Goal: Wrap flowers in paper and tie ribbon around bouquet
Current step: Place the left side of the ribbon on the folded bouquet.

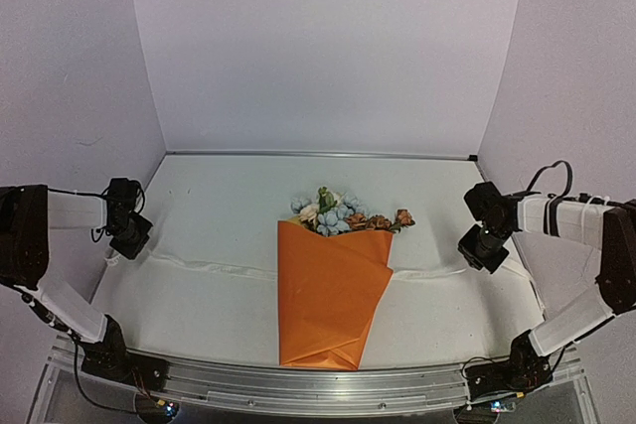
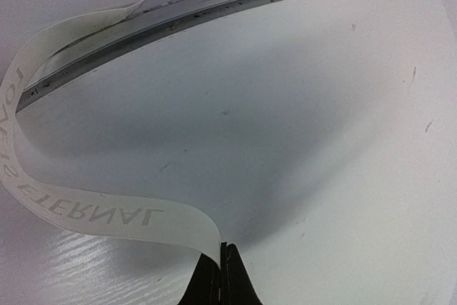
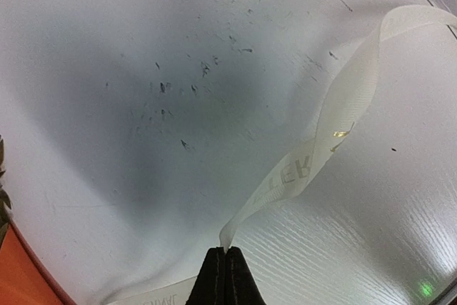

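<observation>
The bouquet (image 1: 328,295) lies in the middle of the table, a cone of orange paper (image 1: 333,275) with its narrow end toward me. The pastel flowers (image 1: 338,211) stick out of its far, wide end. The white ribbon (image 1: 214,267) runs crosswise, passes out of sight at the cone and comes out on the right. My left gripper (image 1: 117,253) is shut on the left end. In the left wrist view, the lettered ribbon (image 2: 107,212) loops away from the shut gripper (image 2: 225,248). My right gripper (image 1: 494,263) is shut on the right end. There the ribbon (image 3: 343,105) rises from the pinched gripper (image 3: 227,250).
A metal rail (image 1: 318,384) runs along the table's near edge, with both arm bases on it. The table's left edge shows in the left wrist view. White walls close in the back and both sides. A corner of the orange paper (image 3: 18,283) shows at the right wrist view's lower left.
</observation>
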Tool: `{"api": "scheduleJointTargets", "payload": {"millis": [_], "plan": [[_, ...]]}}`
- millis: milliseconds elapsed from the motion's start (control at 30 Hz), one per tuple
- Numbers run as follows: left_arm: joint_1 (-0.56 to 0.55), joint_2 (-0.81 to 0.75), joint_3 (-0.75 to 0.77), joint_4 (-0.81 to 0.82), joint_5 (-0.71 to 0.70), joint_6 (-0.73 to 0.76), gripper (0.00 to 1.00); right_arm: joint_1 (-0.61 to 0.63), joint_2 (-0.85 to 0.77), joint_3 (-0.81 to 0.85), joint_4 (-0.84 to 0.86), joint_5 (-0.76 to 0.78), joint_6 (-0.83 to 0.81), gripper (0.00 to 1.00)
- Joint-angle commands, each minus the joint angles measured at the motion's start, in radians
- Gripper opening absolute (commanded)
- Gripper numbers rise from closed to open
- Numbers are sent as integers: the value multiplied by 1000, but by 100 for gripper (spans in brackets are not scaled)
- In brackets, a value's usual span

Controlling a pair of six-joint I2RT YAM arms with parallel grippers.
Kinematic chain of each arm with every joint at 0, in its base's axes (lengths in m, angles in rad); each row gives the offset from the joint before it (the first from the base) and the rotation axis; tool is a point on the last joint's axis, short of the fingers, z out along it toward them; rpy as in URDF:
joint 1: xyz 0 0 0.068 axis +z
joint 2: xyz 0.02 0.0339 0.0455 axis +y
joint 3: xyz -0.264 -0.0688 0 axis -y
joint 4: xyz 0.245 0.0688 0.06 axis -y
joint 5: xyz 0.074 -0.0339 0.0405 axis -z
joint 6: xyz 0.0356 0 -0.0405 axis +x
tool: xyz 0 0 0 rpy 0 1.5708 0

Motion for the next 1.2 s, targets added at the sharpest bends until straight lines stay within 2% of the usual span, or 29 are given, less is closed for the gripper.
{"api": "scheduleJointTargets", "payload": {"millis": [0,267,367,467,667,800,933,1067,1167], "plan": [[5,-159,-56,52,101,115,0,-1,-117,-79,-25,-35,-13,0],[-41,-461,-59,73,277,274,0,103,-315,-114,-76,-29,-49,0],[-120,-521,-40,98,317,322,0,164,-321,-90,-89,-18,-77,0],[-242,-524,1,158,346,383,0,204,-297,-59,-93,-16,-105,0],[-485,-363,141,359,501,535,0,218,-229,5,-83,-79,-154,0],[-669,-188,284,412,638,683,0,218,-174,42,-81,-89,-187,0],[-868,42,475,318,747,896,0,218,-102,77,-61,-140,-191,0],[-997,238,659,165,798,1052,0,215,-33,98,-31,-181,-186,0],[-1069,363,768,67,786,1169,0,210,14,119,-20,-205,-180,0]]}}
